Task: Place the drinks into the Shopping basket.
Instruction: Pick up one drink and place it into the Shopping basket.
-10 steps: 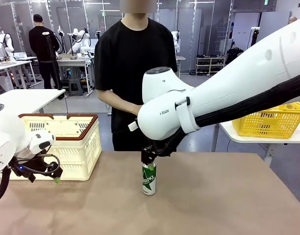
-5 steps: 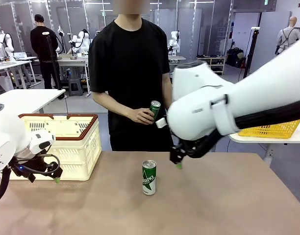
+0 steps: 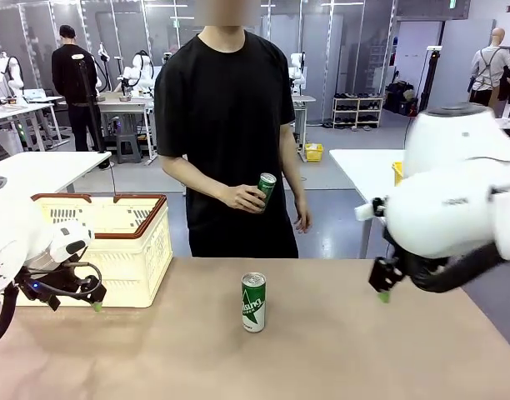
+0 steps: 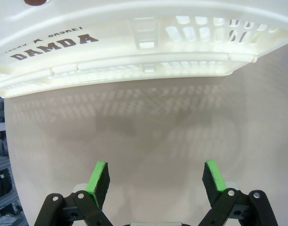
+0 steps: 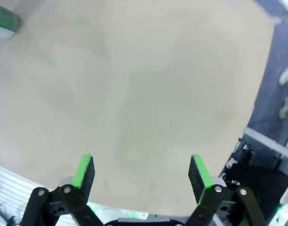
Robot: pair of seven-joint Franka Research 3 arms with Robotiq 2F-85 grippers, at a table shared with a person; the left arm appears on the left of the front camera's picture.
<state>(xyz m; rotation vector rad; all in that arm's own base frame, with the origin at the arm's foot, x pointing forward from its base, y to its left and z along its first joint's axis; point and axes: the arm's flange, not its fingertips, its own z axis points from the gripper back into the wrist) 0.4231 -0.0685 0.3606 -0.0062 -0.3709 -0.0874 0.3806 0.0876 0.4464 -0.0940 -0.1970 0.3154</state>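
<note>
One green drink can (image 3: 253,302) stands upright in the middle of the brown table; its edge shows at the top left corner of the right wrist view (image 5: 3,21). The person at the far side holds a second green can (image 3: 264,187) in one hand at waist height. At the table's left stands the Shopping basket (image 3: 130,250), cream with a reddish-brown rim. Its DAMDA-lettered wall (image 4: 134,52) lies just ahead of my open left gripper (image 4: 156,179), which hangs low in front of the middle of the basket's front wall. My right gripper (image 3: 382,287) hovers open and empty above bare table (image 5: 141,174), well right of the standing can.
The person (image 3: 226,125) stands against the table's far edge, behind the can. A white table (image 3: 359,167) stands behind on the right. Bare brown tabletop (image 3: 347,350) stretches between the can and the right edge.
My right arm has swung from directly over the standing can to the right side of the table, leaving the can upright. The person's hand with a second can has come into view. My left arm stayed still.
</note>
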